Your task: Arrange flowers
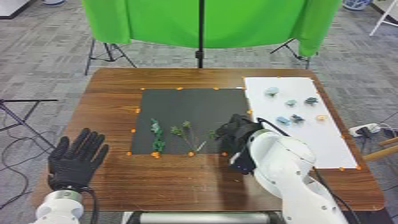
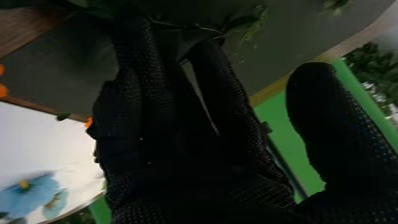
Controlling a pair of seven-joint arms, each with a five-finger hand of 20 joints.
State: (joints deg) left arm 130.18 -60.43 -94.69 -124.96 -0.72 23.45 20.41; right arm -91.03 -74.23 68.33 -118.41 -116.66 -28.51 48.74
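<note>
On the black sheet (image 1: 169, 105), a leafy green stem (image 1: 157, 135) lies at the left and thin, branching greenery (image 1: 188, 134) lies beside it. My right hand (image 1: 238, 131) is over the sheet's right edge, close to the greenery. In the right wrist view, the right hand (image 2: 195, 145) is open, its fingers fairly straight and the thumb apart; dark green sprigs (image 2: 253, 22) are near the fingertips. Pale and blue flower heads (image 1: 283, 120) and an orange one (image 1: 322, 118) rest on the white sheet (image 1: 324, 150). My left hand (image 1: 75, 160) is open at the table's left side.
Orange markers (image 1: 155, 155) line the sheets' edges on the wooden table (image 1: 178, 180). Behind the table are a green backdrop (image 1: 222, 25) and dark stands. The right forearm lies over the lower part of the white sheet.
</note>
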